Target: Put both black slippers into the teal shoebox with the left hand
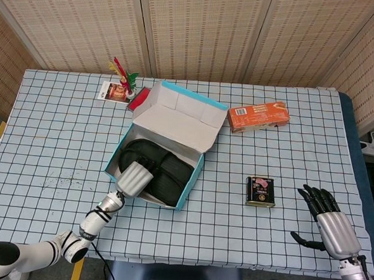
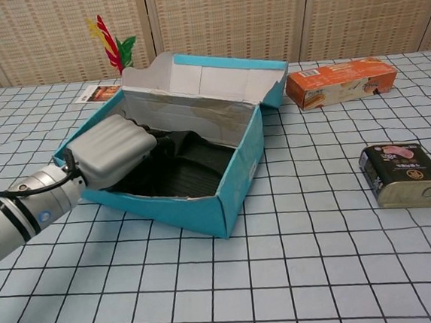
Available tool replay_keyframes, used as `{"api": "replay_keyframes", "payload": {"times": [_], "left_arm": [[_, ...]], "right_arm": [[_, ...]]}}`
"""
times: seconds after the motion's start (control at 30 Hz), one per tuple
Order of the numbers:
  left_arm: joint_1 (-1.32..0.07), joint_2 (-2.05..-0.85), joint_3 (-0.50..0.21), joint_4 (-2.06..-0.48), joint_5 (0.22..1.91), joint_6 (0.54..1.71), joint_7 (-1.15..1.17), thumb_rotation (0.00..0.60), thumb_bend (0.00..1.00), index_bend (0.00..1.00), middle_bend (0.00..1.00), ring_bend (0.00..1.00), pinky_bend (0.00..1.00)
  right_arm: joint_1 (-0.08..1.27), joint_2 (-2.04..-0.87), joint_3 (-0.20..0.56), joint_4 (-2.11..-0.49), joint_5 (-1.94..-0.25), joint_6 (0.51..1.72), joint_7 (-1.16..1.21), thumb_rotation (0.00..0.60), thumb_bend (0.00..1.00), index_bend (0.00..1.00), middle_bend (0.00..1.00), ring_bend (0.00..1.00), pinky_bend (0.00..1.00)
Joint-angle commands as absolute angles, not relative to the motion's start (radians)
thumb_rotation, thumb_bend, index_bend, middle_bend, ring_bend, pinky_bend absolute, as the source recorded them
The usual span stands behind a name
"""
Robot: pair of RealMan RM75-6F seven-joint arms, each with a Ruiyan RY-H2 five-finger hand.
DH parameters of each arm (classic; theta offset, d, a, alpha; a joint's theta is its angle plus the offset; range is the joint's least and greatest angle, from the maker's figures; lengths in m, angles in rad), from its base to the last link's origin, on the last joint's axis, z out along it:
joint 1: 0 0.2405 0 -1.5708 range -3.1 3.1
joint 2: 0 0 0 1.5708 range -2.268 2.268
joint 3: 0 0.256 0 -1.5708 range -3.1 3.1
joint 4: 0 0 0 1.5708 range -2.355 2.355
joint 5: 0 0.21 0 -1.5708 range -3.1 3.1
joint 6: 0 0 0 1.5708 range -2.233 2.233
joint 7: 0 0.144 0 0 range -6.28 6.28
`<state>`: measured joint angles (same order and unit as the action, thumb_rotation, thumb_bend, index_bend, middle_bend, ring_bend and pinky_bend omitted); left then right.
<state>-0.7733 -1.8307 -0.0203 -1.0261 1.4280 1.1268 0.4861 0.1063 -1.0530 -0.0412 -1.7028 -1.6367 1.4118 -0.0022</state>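
The teal shoebox [image 1: 196,169] [image 2: 197,208] stands left of the table's middle, its lid [image 1: 175,119] folded back. Both black slippers [image 1: 163,173] [image 2: 190,167] lie flat inside it, side by side. My left hand [image 1: 134,177] [image 2: 112,149] reaches over the box's near wall, and its fingers curl down onto the near end of the left slipper. The back of the hand hides the grip itself. My right hand [image 1: 332,224] hovers above the table at the near right with its fingers spread, holding nothing; the chest view does not show it.
A dark tin can [image 1: 260,191] [image 2: 407,173] lies right of the box. An orange carton [image 1: 259,116] [image 2: 341,82] sits behind it. A red-and-green ornament [image 1: 122,72] [image 2: 111,46], a card [image 1: 112,91] and a red item [image 1: 140,100] are behind the box's left corner.
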Motion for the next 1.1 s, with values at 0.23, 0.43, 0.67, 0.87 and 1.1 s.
{"api": "replay_keyframes", "payload": {"times": [0.23, 0.43, 0.67, 0.87, 1.1], "left_arm": [[-0.773, -1.753, -0.044, -1.172, 1.379, 1.022, 0.439, 0.6, 0.49, 0.11, 0.19, 0.23, 0.39], [-0.775, -1.705, -0.065, -1.256, 1.366, 1.007, 0.415, 0.6, 0.46, 0.0, 0.0, 0.0, 0.18], [-0.789, -1.6, -0.093, -1.385, 1.352, 0.962, 0.351, 0.6, 0.44, 0.0, 0.0, 0.0, 0.08], [-0.786, -1.553, -0.108, -1.447, 1.363, 0.972, 0.304, 0.6, 0.44, 0.0, 0.0, 0.0, 0.05], [-0.783, -1.505, -0.113, -1.5, 1.36, 0.969, 0.292, 0.6, 0.44, 0.0, 0.0, 0.0, 0.05]], "right_arm": [[0.104, -1.053, -0.042, -1.704, -1.64, 1.416, -0.002, 0.45, 0.13, 0.0, 0.0, 0.0, 0.0], [0.103, -1.052, -0.043, -1.704, -1.644, 1.42, -0.001, 0.449, 0.13, 0.0, 0.0, 0.0, 0.0], [0.101, -1.048, -0.043, -1.706, -1.646, 1.426, 0.004, 0.45, 0.13, 0.0, 0.0, 0.0, 0.0], [0.101, -1.048, -0.044, -1.705, -1.647, 1.424, 0.004, 0.45, 0.13, 0.0, 0.0, 0.0, 0.0], [0.101, -1.05, -0.045, -1.706, -1.648, 1.423, -0.001, 0.449, 0.13, 0.0, 0.0, 0.0, 0.0]]}}
